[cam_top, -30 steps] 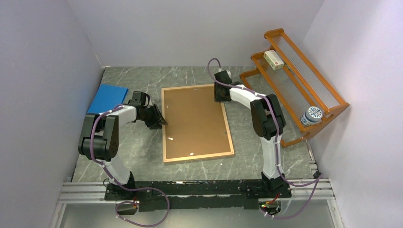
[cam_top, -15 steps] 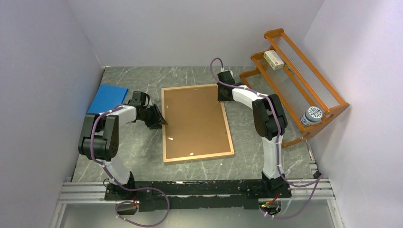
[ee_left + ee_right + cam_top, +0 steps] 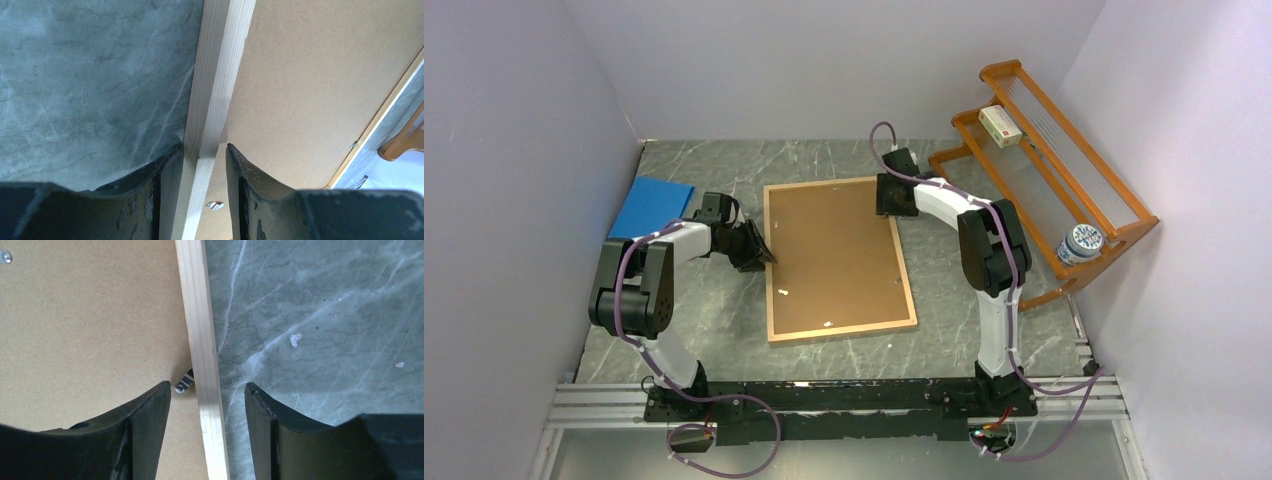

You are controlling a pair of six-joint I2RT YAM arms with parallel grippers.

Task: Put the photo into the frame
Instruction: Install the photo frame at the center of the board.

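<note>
A blue sheet (image 3: 652, 207) lies on the grey marble table (image 3: 724, 330), left of the left gripper (image 3: 762, 254) and farther back. Well right of the right gripper (image 3: 887, 198) stands an orange slatted rack (image 3: 1064, 170) holding a small box (image 3: 1000, 126) and a blue-patterned jar (image 3: 1079, 243).

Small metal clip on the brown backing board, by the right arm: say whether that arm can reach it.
Probably yes: the right end effector hangs open astride the light wooden picture frame, the small metal clip bare beside one finger.
</note>
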